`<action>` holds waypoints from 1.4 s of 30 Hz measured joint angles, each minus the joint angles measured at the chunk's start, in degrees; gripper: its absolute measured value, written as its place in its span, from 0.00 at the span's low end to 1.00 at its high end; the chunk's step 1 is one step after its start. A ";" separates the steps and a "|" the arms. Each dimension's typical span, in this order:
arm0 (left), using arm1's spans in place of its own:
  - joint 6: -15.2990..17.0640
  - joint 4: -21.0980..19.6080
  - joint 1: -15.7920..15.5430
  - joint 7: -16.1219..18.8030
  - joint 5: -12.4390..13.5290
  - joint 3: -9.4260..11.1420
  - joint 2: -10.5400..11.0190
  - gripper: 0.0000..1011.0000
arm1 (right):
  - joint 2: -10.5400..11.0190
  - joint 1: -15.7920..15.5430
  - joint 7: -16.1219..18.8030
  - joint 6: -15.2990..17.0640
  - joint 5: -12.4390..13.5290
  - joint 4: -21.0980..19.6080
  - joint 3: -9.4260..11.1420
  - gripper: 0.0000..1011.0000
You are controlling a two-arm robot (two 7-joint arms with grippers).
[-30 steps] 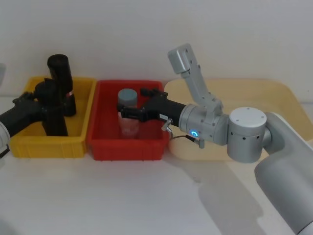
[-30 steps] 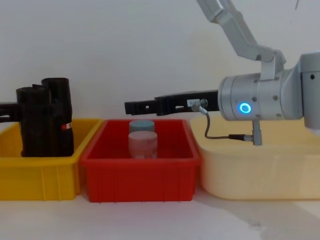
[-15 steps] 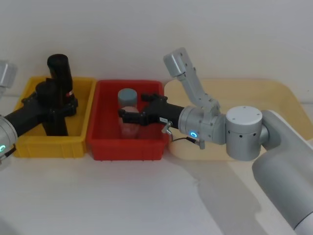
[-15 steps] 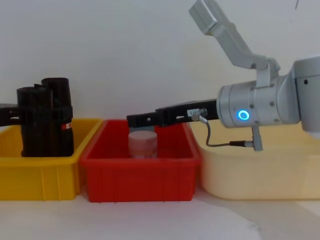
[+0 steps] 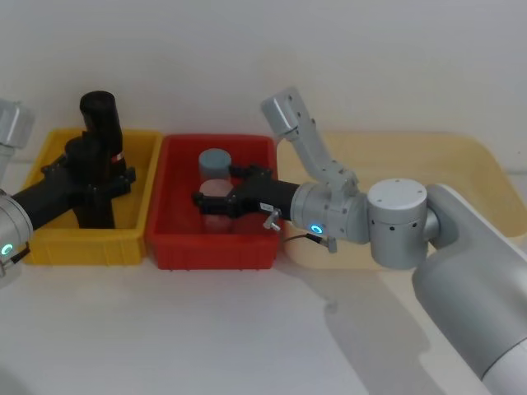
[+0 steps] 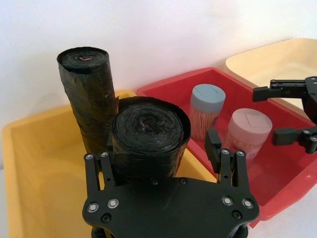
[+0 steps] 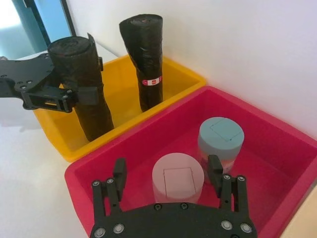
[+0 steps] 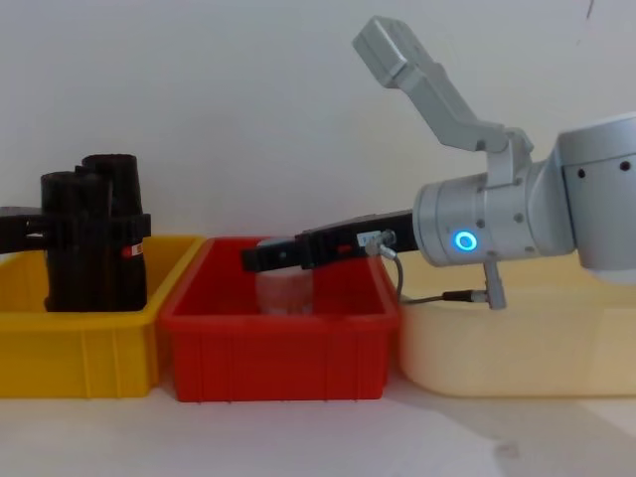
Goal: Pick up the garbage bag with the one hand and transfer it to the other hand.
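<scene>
Crinkled black garbage bag [image 6: 148,130] stands upright within the open left claw [image 6: 156,144]; right claw [image 7: 167,166] open.

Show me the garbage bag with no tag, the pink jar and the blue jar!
garbage bag [image 6: 148,128]: left wrist view, on its rolled top end.
pink jar [image 7: 177,179]: right wrist view, middle of its lid.
blue jar [image 7: 221,135]: right wrist view, middle of its lid.
</scene>
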 joint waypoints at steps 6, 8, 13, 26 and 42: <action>-0.05 0.08 -0.11 -0.05 0.06 0.14 0.03 0.99 | -0.91 0.92 0.01 -0.71 -0.84 1.87 -0.30 0.99; -0.06 0.09 -0.13 -0.06 0.08 0.18 0.03 0.99 | -1.26 1.37 0.01 -0.94 -1.19 2.75 -0.41 0.99; -0.09 0.13 -0.16 -0.09 0.12 0.25 0.04 0.99 | -2.04 2.40 -0.04 -1.60 -2.04 4.97 -0.72 0.99; -0.13 0.18 -0.23 -0.14 0.16 0.33 0.04 0.99 | -2.82 4.02 0.73 -1.87 -3.67 8.51 -1.59 0.99; -0.13 0.18 -0.24 -0.14 0.16 0.36 0.04 0.81 | -2.94 4.66 2.05 -1.32 -4.61 10.02 -2.00 0.81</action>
